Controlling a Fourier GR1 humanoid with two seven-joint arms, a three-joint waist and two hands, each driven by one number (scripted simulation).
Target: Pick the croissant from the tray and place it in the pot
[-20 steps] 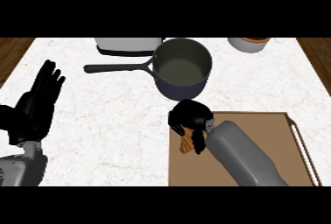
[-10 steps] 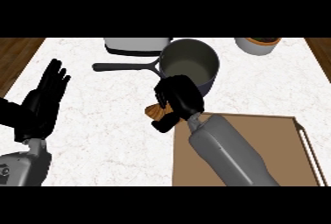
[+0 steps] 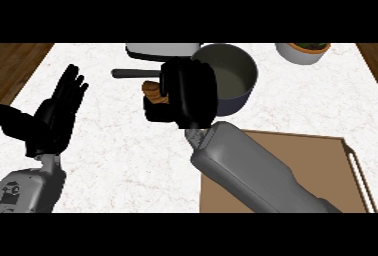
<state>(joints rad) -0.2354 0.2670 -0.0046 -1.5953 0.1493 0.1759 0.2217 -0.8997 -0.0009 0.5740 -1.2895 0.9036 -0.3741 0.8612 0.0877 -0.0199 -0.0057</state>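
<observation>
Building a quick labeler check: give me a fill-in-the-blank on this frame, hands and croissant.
1. The right hand is curled round the ____.
2. The croissant is held just left of the ____, not yet inside it.
3. The tray lies on the counter's ____ side in the head view.
4. The left hand rests with its fingers ____, holding nothing.

Missing words: croissant; pot; right; open

The pot stands behind the tray.
</observation>
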